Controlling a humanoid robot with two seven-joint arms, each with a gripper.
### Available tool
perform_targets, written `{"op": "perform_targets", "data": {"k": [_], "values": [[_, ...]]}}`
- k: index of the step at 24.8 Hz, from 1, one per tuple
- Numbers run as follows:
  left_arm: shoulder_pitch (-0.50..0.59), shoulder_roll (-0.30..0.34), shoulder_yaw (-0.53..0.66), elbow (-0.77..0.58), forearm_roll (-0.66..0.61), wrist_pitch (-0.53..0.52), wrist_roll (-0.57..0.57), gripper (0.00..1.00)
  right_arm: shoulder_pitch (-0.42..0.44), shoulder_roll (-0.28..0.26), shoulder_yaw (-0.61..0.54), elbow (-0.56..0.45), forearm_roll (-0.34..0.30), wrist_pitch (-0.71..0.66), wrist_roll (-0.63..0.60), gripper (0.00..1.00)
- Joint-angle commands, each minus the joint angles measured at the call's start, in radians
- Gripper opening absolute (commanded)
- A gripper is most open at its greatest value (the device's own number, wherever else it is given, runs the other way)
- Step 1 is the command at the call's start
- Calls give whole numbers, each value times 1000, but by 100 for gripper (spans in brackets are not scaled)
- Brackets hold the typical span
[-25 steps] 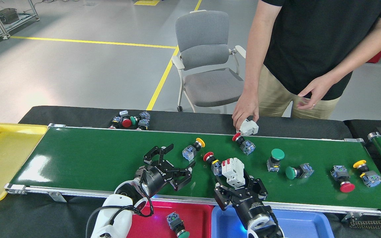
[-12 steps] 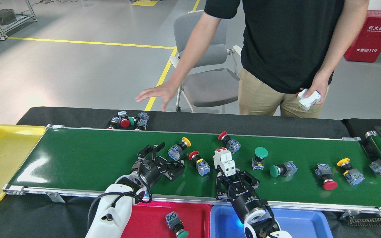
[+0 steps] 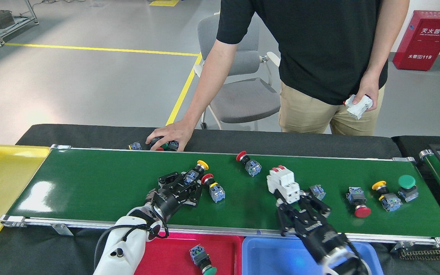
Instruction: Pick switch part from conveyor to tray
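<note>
**Ana:** Left gripper [image 3: 190, 182] sits low on the conveyor [image 3: 90, 179], fingers either side of the yellow-capped switch part [image 3: 197, 171]; whether they have pressed onto it I cannot tell.

**Ben:** And the other?

**Ana:** Right gripper [image 3: 299, 199] has partly closed on the white breaker [image 3: 283, 184] and holds it up off the belt.

**Ben:** So, the left pick?

**Ana:** Squeeze the body, not the cap, and lift straight; the red-capped switch [image 3: 213, 187] lies just beside. Then carry it back to the red tray [image 3: 174, 252]. Mind the person's hand [image 3: 168, 135] at the far rail.
</note>
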Motion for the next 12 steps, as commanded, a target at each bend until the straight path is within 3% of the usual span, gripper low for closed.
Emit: {"op": "perform_targets", "data": {"k": [1, 3, 6, 8, 9, 10, 11, 12], "values": [[20, 44, 7, -107, 20, -76, 11, 0, 42, -59, -111, -10, -86, -274, 30, 39], [80, 126, 21, -221, 68, -199, 11, 2, 119, -80, -228, 33, -120, -336, 81, 39], [269, 299, 61, -412, 197, -214, 8, 5, 188, -78, -315, 80, -117, -336, 107, 48], [408, 369, 100, -523, 261, -214, 8, 12, 199, -77, -318, 89, -116, -336, 106, 71], [464, 389, 117, -561, 282, -214, 8, 15, 199, -77, -318, 91, -112, -336, 106, 76], [523, 399, 136, -601, 301, -214, 6, 20, 196, -77, -318, 92, -112, -336, 107, 76], [577, 399, 150, -645, 308, -214, 3, 24, 191, -72, -318, 88, -115, -336, 106, 85], [619, 394, 160, -684, 309, -214, -1, 26, 186, -57, -321, 79, -116, -336, 106, 100]]}}
